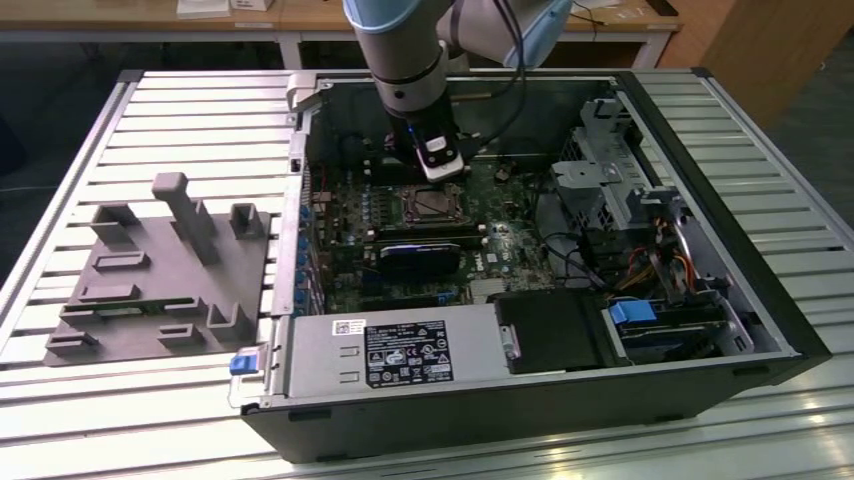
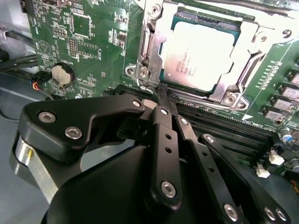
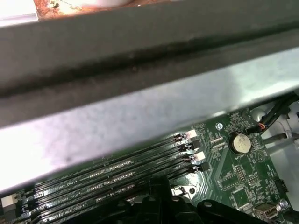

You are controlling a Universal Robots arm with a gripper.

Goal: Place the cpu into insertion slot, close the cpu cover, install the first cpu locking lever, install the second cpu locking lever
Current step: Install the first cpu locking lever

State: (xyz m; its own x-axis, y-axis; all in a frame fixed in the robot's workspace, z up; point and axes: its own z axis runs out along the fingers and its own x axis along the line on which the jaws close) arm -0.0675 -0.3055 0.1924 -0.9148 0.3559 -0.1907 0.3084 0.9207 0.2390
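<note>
In the second wrist view the cpu (image 2: 198, 56), a flat square chip with a pale metal top, lies in the insertion slot (image 1: 427, 205) on the green motherboard. The silvery cpu cover (image 2: 247, 32) lies flat around it. A thin locking lever (image 2: 146, 46) runs along one side of the socket. My gripper (image 2: 164, 97) is shut, and its black fingertips (image 2: 161, 105) meet at the socket's corner next to the lever's end. I cannot tell whether they touch the lever. In the exterior view my gripper (image 1: 437, 170) hangs inside the open case, just behind the socket.
The computer case (image 1: 747, 330) lies open on a slatted table, with a power supply (image 1: 400, 350) along its front and a drive cage (image 1: 627, 180) on the exterior view's right. Long black memory slots (image 2: 224, 126) lie beside the socket. A grey fixture block (image 1: 160, 270) stands outside the case.
</note>
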